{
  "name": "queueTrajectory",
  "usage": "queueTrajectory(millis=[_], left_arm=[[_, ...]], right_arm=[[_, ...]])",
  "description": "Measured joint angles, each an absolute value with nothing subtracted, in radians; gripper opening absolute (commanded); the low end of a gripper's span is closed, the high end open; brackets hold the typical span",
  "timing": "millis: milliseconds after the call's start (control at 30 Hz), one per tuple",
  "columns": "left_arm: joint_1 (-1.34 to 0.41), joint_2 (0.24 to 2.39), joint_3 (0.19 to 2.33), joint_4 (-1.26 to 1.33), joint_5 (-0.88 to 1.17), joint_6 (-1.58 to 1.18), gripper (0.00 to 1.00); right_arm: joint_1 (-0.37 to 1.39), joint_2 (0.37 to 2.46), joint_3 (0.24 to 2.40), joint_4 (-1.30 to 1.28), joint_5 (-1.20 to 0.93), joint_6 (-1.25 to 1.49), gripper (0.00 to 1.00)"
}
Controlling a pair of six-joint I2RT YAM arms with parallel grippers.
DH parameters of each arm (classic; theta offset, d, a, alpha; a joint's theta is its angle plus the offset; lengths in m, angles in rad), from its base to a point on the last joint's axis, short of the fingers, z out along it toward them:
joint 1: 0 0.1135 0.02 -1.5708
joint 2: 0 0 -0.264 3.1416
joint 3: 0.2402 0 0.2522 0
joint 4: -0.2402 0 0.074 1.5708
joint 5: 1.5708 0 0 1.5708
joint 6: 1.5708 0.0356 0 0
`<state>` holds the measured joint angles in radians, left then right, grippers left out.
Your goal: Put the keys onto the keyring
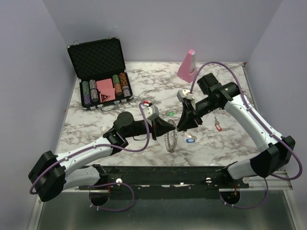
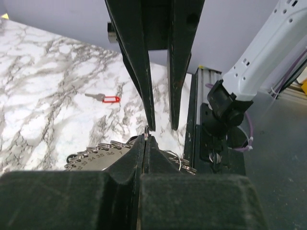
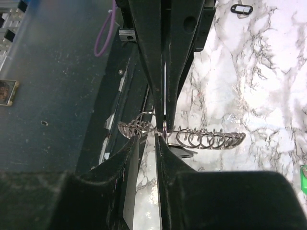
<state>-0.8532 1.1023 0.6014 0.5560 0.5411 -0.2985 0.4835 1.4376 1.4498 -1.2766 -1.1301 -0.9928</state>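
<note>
Two arms meet by worktop (image 1: 96,120) near edge | left end effector (image 2: 145,139) clenches keyring (image 2: 100,160) upright so you can thread it | right end effector (image 2: 162,127) released | keys (image 1: 190,140) loose

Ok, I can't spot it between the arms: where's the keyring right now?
In the top view, the keyring is held on edge over the near centre of the marble table, pinched by the left gripper, with the blue-tagged key just to its right.

Soft, even overhead light is casting faint shadows; the surface (image 2: 43,96) is washing out white, and wrist-view foregrounds are blurring.
</note>
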Motion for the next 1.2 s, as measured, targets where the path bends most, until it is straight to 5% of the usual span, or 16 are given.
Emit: queueTrajectory(millis=[267,1200], left_arm=[[-0.853,1.1,0.587,0.671,0.534,-0.327,0.0],[-0.844,1.053,0.557,0.722,0.581,-0.336,0.0]], right_arm=[[0.484,1.438,1.424,-1.267,-1.15,-0.968,0.22],[0.421,1.46,1.476,-1.301,-1.228,-1.003,0.29]])
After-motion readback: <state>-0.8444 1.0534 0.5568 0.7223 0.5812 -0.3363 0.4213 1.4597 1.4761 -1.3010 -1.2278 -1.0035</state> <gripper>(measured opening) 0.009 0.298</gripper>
